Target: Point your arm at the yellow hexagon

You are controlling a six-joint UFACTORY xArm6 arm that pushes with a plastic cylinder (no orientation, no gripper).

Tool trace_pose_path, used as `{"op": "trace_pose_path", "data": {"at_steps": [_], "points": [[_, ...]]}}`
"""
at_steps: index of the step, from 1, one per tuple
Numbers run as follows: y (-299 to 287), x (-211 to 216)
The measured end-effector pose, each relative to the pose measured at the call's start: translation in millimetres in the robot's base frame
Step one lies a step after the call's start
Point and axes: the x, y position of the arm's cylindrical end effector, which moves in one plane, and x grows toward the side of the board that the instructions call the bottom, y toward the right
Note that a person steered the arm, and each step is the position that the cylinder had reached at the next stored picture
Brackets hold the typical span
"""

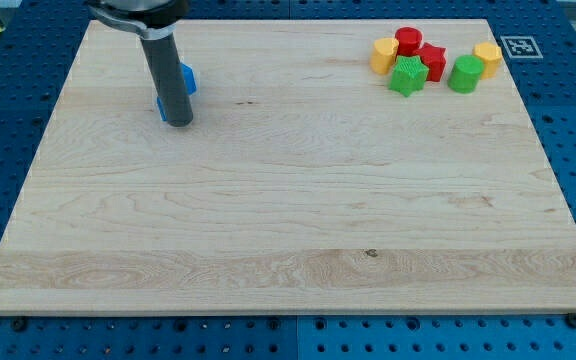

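There is only one view, so nothing is shared between cameras. It looks down on the wooden board [288,200] from above and from beyond its near long edge, tilted forward: the far edge at the view's top appears shorter than the near edge at the view's bottom, and the side edges lean inward. All four corners fit inside the picture, with a strip of blue perforated table [8,340] showing around them. The camera sits fairly close, roughly centred left to right. A printed marker [518,46] lies off the far right corner, probably for calibration.
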Motion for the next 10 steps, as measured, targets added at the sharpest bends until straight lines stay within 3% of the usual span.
{"op": "trace_pose_path", "data": {"at_steps": [1,2,3,5,6,8,10], "points": [[3.6,0.2],[74.1,-10.0],[119.4,-45.9],[139.0,-136.9],[190.9,-184.2],[300.3,-187.2],[384.8,-140.3]]}}
